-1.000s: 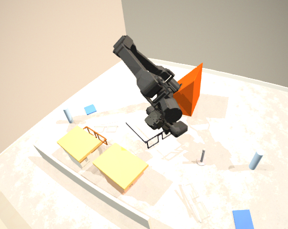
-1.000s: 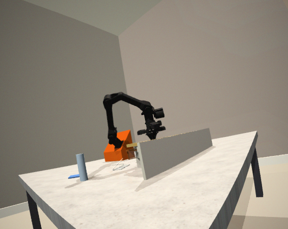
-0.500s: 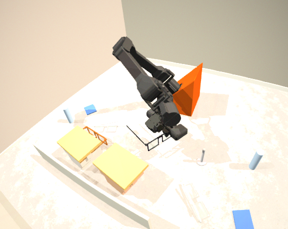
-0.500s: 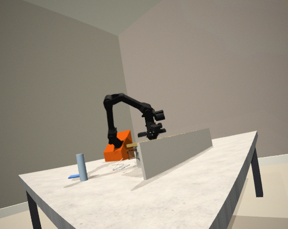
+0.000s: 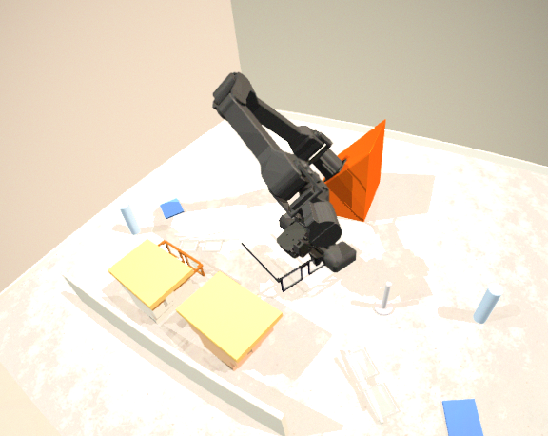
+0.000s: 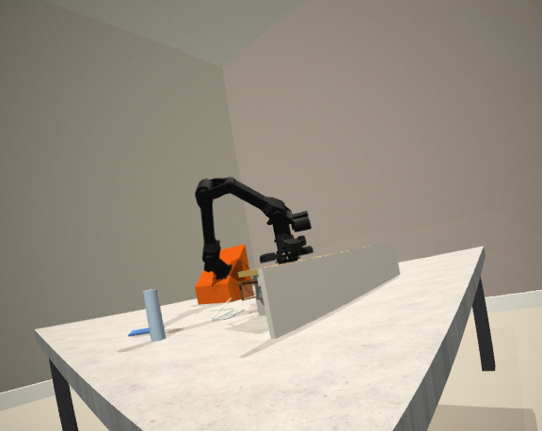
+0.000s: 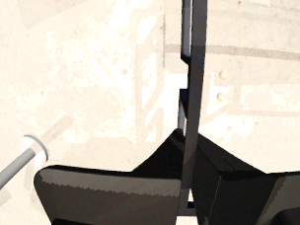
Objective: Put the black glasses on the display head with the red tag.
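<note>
My gripper is shut on the black glasses near one end of their front frame. The glasses hang above the table, beyond the heads, with one thin temple reaching back toward the upper left in the top view; the other is hidden by the gripper. Two display heads with flat yellow tops stand side by side. The nearer head has an orange-tan body and no glasses that I can see. The farther head has orange glasses at its face. The red tag is not visible.
A long grey wall stands on the near side of the heads. An orange wedge is by the arm's base. A small post, light blue cylinders, blue pads and pale glasses are around.
</note>
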